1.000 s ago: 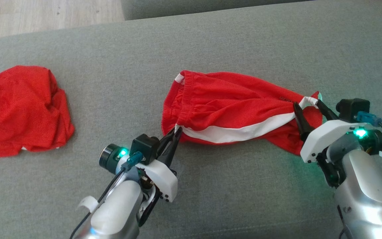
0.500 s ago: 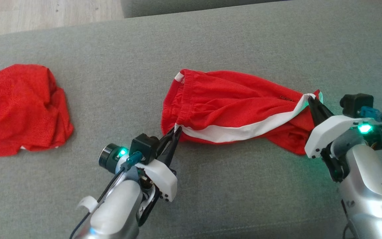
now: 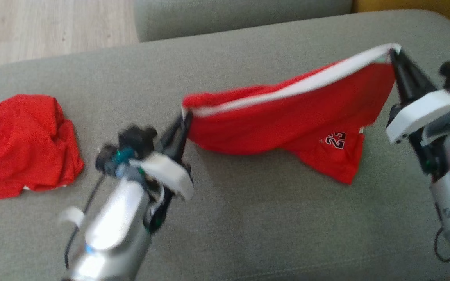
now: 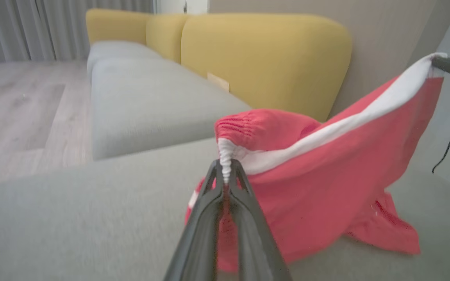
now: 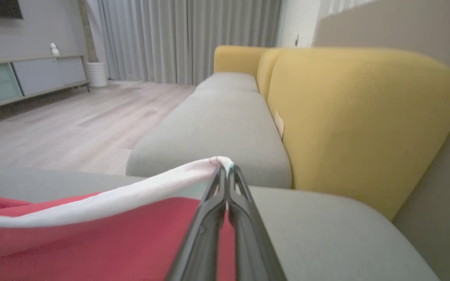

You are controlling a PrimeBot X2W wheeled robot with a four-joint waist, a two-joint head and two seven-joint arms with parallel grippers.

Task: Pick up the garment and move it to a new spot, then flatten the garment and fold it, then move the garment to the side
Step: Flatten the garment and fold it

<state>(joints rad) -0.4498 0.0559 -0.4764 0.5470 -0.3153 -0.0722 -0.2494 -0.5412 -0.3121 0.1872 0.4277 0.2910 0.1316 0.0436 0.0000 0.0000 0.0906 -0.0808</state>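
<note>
Item: red shorts, strung over the grey cushion between my left gripper and right gripper, both pinched on its white stripe. I judge pickup done; placing, flattening, folding remain.

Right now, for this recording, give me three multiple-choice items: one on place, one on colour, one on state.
1. Where is the crumpled red cloth?
A. On the cushion, at the left
B. On the floor
C. Under the shorts

2. What colour is the stripe on the shorts?
A. Black
B. White
C. Yellow

3. How are the shorts held?
A. Lying loose
B. By one arm
C. Stretched between the left fingers and the right fingers

Answers: A, it lies apart at the head view's left; B, the band is white; C, both pairs are shut on its ends.
</note>
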